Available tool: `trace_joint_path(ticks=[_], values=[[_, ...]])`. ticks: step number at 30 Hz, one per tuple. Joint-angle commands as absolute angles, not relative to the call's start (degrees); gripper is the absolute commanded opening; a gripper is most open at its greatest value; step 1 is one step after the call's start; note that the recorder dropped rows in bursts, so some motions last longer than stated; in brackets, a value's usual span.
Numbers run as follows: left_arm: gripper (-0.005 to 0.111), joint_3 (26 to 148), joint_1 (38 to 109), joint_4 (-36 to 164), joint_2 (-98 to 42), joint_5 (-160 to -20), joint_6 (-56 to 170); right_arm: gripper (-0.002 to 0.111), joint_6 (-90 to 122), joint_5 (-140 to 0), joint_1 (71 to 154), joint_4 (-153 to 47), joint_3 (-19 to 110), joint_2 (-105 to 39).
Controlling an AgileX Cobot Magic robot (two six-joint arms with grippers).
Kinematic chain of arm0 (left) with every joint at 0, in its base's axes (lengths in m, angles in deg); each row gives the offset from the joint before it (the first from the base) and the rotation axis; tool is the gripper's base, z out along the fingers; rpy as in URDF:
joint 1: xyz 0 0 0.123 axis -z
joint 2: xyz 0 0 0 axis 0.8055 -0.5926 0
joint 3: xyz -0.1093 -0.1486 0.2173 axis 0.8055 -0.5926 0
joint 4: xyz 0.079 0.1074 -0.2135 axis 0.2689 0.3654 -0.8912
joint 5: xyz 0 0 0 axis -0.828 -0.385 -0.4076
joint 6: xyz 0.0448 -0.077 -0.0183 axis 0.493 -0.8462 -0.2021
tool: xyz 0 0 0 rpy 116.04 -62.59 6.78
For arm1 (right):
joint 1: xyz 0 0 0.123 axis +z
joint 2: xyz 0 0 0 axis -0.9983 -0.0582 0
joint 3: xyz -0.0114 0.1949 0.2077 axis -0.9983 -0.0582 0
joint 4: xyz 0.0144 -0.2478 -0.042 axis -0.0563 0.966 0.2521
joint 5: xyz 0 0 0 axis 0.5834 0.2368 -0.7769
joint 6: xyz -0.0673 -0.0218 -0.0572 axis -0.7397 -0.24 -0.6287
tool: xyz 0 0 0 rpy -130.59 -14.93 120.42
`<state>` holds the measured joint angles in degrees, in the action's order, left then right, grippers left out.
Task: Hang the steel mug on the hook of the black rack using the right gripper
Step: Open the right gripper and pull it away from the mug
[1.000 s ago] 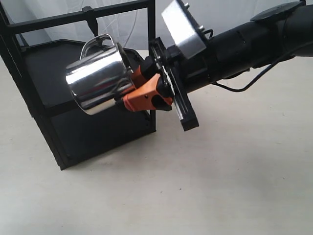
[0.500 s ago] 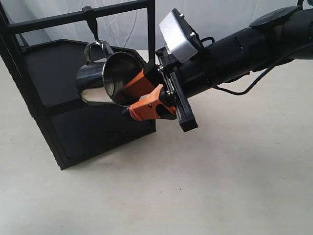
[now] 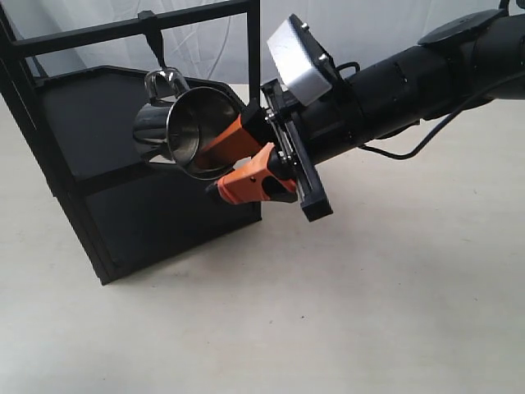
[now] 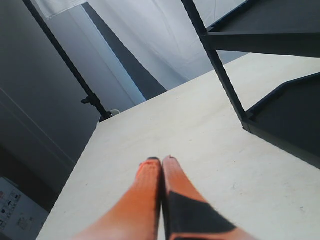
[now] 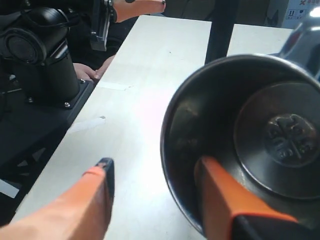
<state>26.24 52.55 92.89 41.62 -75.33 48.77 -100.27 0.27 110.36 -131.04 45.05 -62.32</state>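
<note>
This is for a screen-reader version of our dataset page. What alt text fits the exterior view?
A small shiny steel mug hangs by its loop handle from a slim black hook on a matte black metal rack. The right gripper, orange-and-black fingers open, has one finger inside the mug's mouth.

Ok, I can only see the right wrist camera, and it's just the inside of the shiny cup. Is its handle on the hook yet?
Observer: In the exterior view it looks so. The steel mug's handle loops over the hook under the black rack's top bar.
Operator: Is the cup sitting on a shelf?
Observer: It doesn't look like it. It hangs tilted in front of the upper shelf, mouth toward the right gripper.
Operator: What's the other arm doing?
Observer: The left gripper is shut and holds nothing, well above the table beside the rack.
</note>
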Motion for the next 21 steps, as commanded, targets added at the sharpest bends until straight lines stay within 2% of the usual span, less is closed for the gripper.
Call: trace_joint_path(ticks=[1,21], values=[[0.001,26.12,52.62,93.18,41.89,-75.85,48.62,0.050,-99.99,0.37,109.99,-130.31,44.77,-60.77],[0.001,26.12,52.62,93.18,41.89,-75.85,48.62,0.050,-96.17,0.37,109.48,-126.67,44.77,-55.55]])
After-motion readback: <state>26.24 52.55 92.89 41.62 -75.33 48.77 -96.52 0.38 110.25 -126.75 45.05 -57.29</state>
